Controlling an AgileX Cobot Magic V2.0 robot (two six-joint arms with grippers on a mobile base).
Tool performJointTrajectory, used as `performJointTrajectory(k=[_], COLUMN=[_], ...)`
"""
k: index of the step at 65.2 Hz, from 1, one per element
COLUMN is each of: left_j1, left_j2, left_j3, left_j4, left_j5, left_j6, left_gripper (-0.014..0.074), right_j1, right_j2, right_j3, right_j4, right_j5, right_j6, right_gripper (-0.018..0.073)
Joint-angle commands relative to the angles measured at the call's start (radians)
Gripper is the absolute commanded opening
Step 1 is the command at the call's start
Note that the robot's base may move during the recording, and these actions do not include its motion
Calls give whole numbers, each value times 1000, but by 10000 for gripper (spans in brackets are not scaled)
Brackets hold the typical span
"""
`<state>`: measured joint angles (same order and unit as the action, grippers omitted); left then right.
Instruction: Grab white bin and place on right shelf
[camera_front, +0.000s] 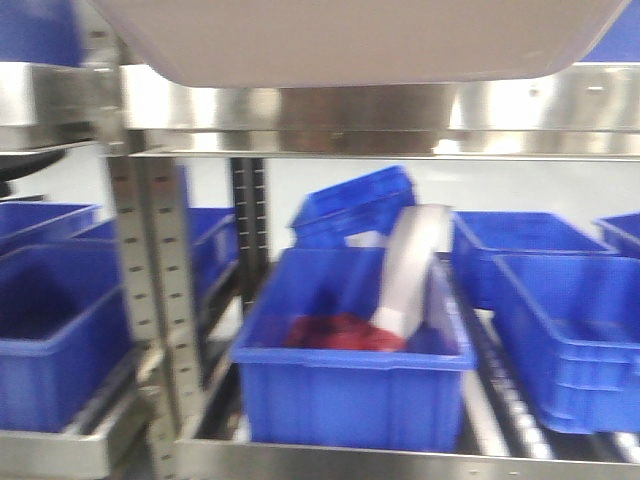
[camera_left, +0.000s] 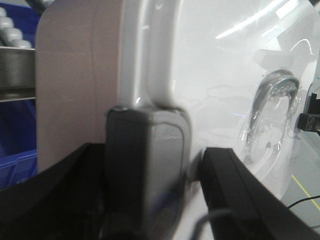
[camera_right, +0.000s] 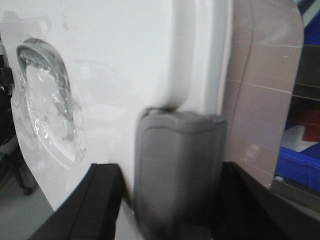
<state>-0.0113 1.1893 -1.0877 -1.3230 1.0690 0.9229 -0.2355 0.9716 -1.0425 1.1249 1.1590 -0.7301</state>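
The white bin (camera_front: 350, 40) fills the top of the front view; only its pale pinkish underside shows, just above the shiny steel front rail of the right shelf (camera_front: 420, 112). Whether it touches the rail I cannot tell. In the left wrist view the bin's glossy lid (camera_left: 220, 75) with its moulded handle (camera_left: 272, 105) stands on edge. My left gripper (camera_left: 155, 170) is shut on the bin's grey side latch (camera_left: 150, 150). My right gripper (camera_right: 175, 185) is shut on the bin's opposite grey latch (camera_right: 180, 150), beside the lid (camera_right: 125, 60).
Below the rail, several blue crates sit on the lower level. The nearest blue crate (camera_front: 350, 380) holds something red and a white piece. A perforated grey upright (camera_front: 150, 280) stands at the left, with more blue crates (camera_front: 50, 330) beyond it.
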Motion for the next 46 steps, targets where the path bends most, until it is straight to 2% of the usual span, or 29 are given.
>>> performJointTrajectory(k=[1, 46], left_j1=[-23, -23], left_j2=[-32, -32], left_j3=[-33, -33], left_j4=[-181, -181], left_j5=[105, 105], left_j6=[2, 2], left_gripper=[262, 262], right_j1=[12, 12], right_j2=[-15, -15], right_j3=[-33, -33], right_j4=[166, 166], right_j5=[108, 108], right_j6=[-15, -15], right_gripper=[424, 424])
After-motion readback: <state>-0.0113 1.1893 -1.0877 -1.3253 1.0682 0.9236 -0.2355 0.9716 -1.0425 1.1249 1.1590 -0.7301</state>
